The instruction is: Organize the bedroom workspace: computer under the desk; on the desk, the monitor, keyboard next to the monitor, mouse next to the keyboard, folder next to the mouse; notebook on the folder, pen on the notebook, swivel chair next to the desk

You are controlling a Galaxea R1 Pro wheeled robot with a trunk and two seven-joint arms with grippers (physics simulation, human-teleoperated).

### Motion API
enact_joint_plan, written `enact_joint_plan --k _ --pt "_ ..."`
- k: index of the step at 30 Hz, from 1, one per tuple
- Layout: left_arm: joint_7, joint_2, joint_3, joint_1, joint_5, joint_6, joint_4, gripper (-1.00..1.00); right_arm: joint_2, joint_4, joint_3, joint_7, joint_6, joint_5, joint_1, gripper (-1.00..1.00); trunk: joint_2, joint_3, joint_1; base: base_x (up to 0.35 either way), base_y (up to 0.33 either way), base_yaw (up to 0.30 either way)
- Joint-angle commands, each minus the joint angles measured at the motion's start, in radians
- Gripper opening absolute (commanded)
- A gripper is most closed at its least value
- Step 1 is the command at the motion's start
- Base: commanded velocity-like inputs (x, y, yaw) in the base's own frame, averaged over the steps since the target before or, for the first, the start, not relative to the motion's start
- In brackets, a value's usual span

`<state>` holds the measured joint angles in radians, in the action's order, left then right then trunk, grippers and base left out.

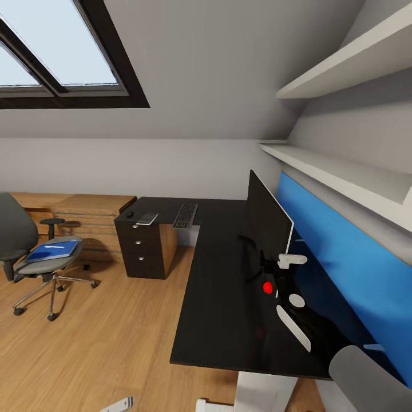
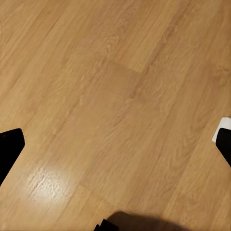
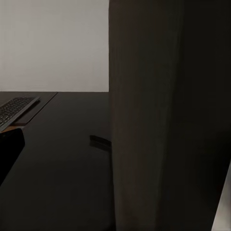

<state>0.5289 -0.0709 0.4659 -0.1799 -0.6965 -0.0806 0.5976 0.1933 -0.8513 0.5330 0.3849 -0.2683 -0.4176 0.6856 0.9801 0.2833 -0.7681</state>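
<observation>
Desk [image 1: 217, 297]: monitor [image 1: 268, 220] (upright) fronting right gripper [image 1: 273, 274].

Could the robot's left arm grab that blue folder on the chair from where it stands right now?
Probably not. The folder lies on the swivel chair, far across the floor, while the left gripper points down at bare floor. The robot would likely have to roll closer.

The monitor [image 1: 269, 220] stands on the bench [image 1: 223, 297], toward its right side. The keyboard [image 1: 185, 216], notebook [image 1: 147, 218] and mouse [image 1: 130, 214] lie at the far end. Left of the bench, the folder [image 1: 52, 250] rests on the swivel chair [image 1: 34, 254].
</observation>
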Motion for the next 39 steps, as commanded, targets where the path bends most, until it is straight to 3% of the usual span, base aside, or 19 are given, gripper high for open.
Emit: enact_joint_plan --k 1,22,39 --pt "0.006 -0.001 0.008 -0.001 -0.011 -0.007 0.001 1.0 0.001 0.0 0.007 0.006 -0.007 -0.01 0.002 1.0 0.001 0.001 0.0 0.0 0.0 0.0" --pt "0.005 -0.002 0.008 -0.001 -0.011 -0.006 0.001 1.0 0.002 -0.001 0.007 0.006 -0.007 -0.011 0.002 1.0 0.001 0.001 0.0 -0.116 0.0 0.0" --pt "0.005 -0.003 0.008 -0.001 -0.011 -0.006 0.001 1.0 0.001 -0.001 0.007 0.006 -0.007 -0.012 0.002 1.0 0.001 0.001 0.0 -0.32 0.0 0.0"
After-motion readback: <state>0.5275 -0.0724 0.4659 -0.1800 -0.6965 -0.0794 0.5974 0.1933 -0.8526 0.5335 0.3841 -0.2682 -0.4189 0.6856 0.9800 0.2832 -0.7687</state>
